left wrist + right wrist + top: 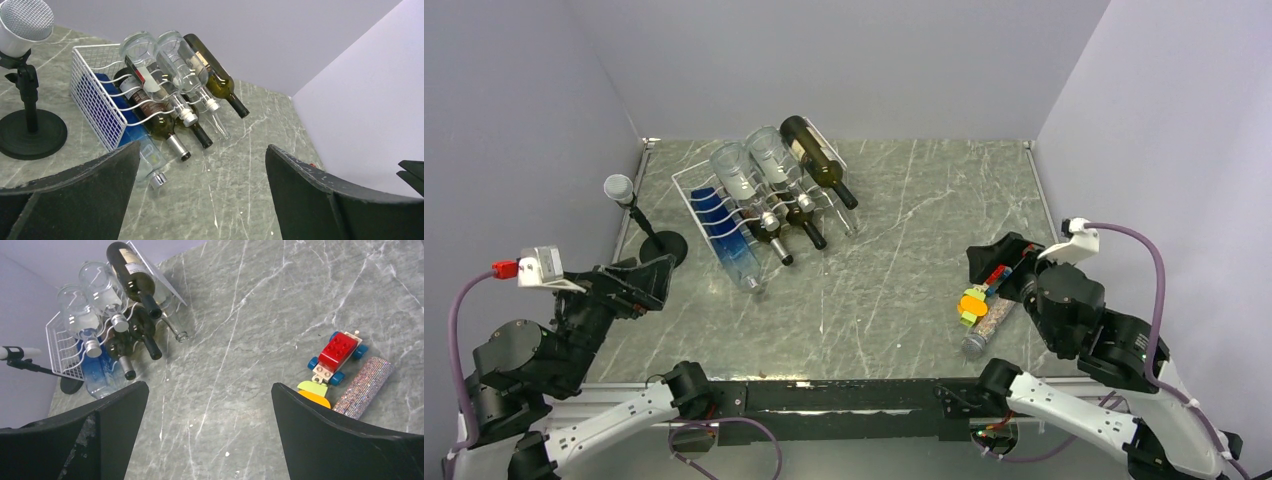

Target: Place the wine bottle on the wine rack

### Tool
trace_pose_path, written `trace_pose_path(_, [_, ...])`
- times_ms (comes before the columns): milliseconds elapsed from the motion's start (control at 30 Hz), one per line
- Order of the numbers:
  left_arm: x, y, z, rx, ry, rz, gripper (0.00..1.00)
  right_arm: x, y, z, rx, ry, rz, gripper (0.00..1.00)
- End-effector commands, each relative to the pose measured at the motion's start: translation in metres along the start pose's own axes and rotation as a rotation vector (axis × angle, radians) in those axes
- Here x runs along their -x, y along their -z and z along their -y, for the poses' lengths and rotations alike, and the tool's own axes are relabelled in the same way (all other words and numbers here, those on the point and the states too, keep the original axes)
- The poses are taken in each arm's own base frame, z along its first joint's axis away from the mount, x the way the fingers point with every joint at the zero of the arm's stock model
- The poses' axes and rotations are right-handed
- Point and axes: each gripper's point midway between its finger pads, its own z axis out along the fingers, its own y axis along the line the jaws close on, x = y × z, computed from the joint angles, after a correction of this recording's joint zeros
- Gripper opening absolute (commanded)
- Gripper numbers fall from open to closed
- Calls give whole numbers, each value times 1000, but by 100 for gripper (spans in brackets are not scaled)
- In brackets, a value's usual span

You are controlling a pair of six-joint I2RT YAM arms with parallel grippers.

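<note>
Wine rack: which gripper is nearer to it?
Left. The left gripper sits just near-left of the wine rack, by the microphone stand; the right gripper is across the table to the rack's right, by the toy car.

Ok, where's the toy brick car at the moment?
The toy car sits on the right side of the table in the top view, close to the right fingers, with a glittery tube lying alongside it.

Left fingers (75, 200) and right fingers (340, 435) both spread wide, empty.
</note>
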Motion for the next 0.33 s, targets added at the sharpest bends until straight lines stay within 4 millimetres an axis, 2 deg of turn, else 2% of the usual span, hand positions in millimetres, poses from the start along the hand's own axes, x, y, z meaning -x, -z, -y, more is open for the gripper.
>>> trace_pose_path(0, [14,-4,9,-9,-21,31,99,11,10,10,-13,3,31,100])
trace_pose_path(300, [11,-8,11,27,-30,0,99,14,12,9,4,-24,45,100])
